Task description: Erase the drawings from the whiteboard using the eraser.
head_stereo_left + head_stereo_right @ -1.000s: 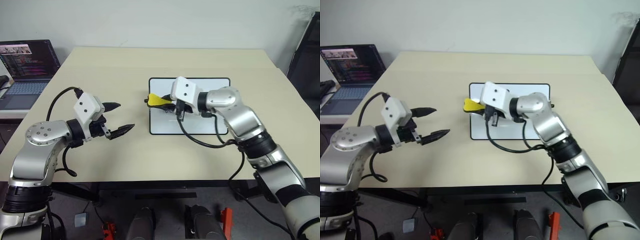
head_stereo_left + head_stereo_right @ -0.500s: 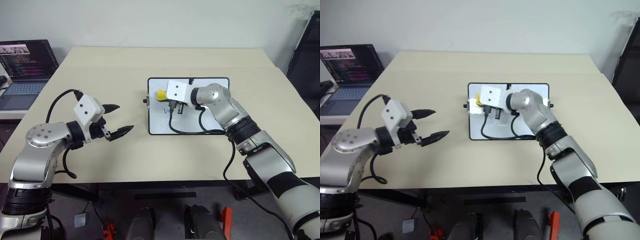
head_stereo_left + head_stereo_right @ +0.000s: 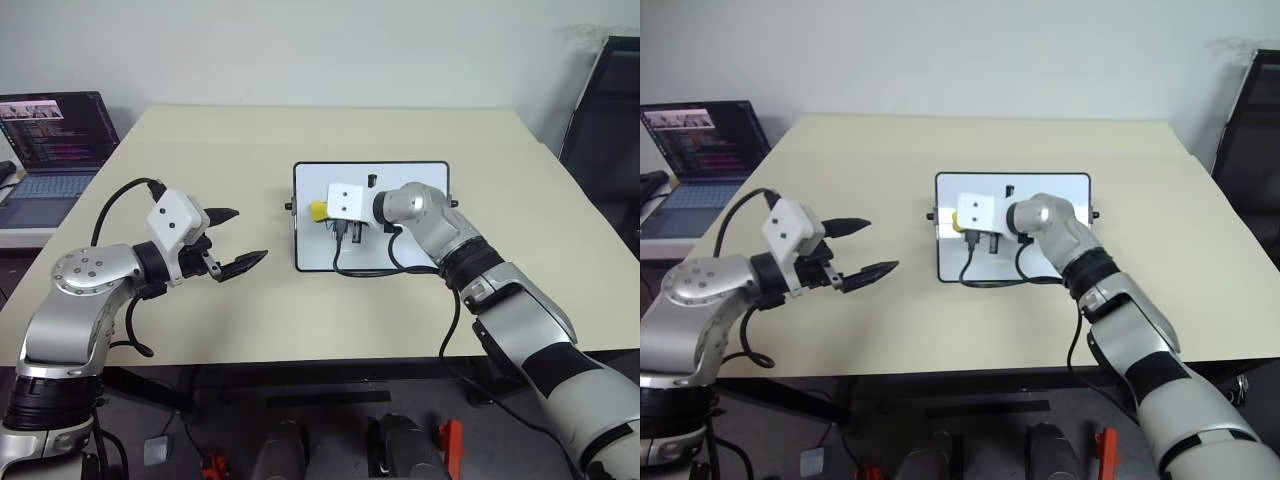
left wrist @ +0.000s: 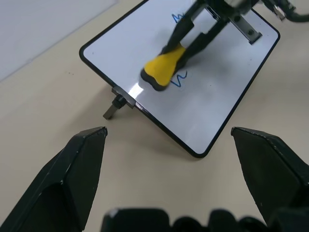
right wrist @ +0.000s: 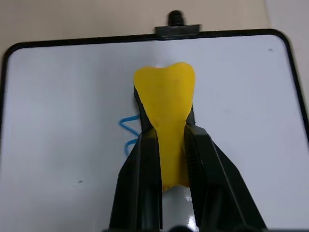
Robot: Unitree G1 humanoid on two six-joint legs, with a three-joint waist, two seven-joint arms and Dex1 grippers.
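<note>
The whiteboard (image 3: 310,245) lies flat at the table's middle, black-framed, with a side knob (image 4: 115,105). My right gripper (image 5: 166,140) is shut on the yellow eraser (image 5: 165,106), whose broad end seems to rest on the board's left part (image 3: 318,210). One of the blue drawings (image 5: 128,133) sits right beside the eraser, partly under it. Another squiggle (image 4: 179,18) lies farther along the board, behind the black fingers. My left gripper (image 3: 250,233) hangs open and empty above the table, left of the board.
An open laptop (image 3: 50,140) stands on a side surface beyond the table's left edge. A black chair (image 3: 600,130) is at the far right. The right arm's cable (image 3: 365,270) loops over the board's near edge.
The right gripper has sunk onto the board with the eraser and rolled at the wrist, its arm dropping lower. The left arm has kept still. The camera view shifted slightly.
</note>
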